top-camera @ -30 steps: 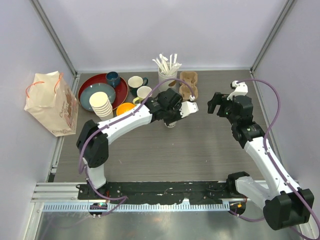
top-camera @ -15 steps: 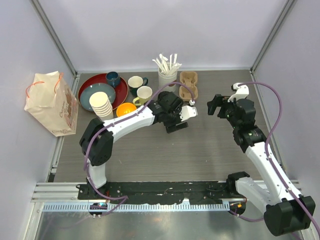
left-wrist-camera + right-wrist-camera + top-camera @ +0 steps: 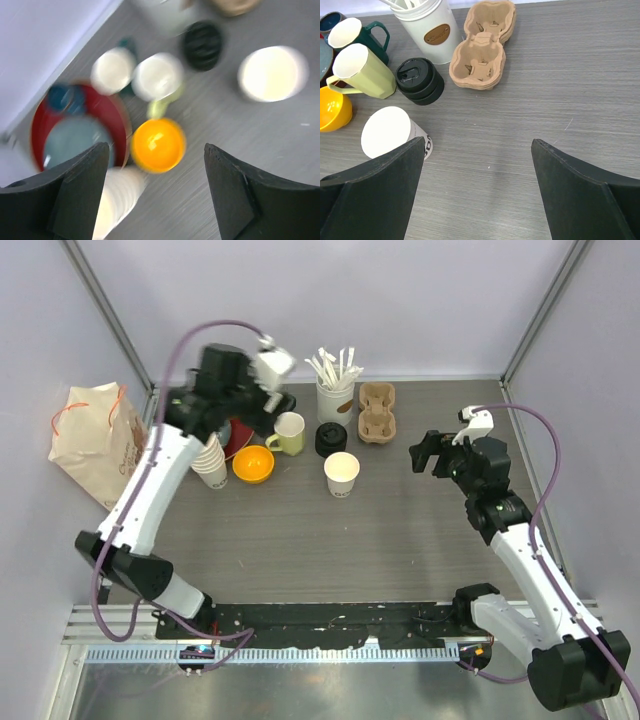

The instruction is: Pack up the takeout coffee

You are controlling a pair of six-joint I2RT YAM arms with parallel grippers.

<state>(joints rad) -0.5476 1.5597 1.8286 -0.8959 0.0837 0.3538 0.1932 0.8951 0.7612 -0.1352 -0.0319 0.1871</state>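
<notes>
A takeout coffee cup, white paper with dark print, stands lidless and upright mid-table; the right wrist view has this cup at its left. Just behind it sit stacked black lids, and a brown cardboard carrier lies empty to their right. My left gripper is raised over the back left, open and empty; its blurred wrist view looks down between the fingers at an orange bowl. My right gripper hangs open and empty to the right of the cup, above bare table.
At the back left are a red tray with dishes, a stack of paper cups, a pale yellow mug and a dark green mug. A white stirrer holder stands behind the lids. A paper bag leans by the left wall.
My left gripper opened, leaving the paper cup standing mid-table, then swung up and back to the left over the tray area. The right arm barely moved.
</notes>
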